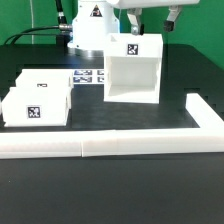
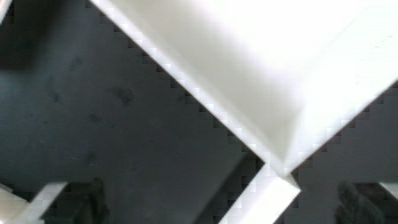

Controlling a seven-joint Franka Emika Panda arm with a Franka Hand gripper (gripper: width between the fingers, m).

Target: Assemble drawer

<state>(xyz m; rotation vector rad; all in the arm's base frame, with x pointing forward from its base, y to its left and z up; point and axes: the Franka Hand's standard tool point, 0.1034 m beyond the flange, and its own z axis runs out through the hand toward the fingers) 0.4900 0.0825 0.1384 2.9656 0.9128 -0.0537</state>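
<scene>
Running nearest across the black desk (image 1: pixel 110 190): long low white wall strip (image 1: pixel 100 148), turning back at the exterior view's right. Sitting behind it, toward the exterior view's left: two small white trays (image 1: pixel 38 105), tagged, touching each other, insides not showing. Standing further back, near centre: large box shell (image 1: pixel 133 78), open face turned to the camera, hollow, inside looking empty. Lying flat between trays and shell: marker board (image 1: pixel 90 77). Hanging just above the shell's top: fingers (image 1: pixel 172 16), spread wide, gripping nothing; white shell edge showing between them in the wrist view.
</scene>
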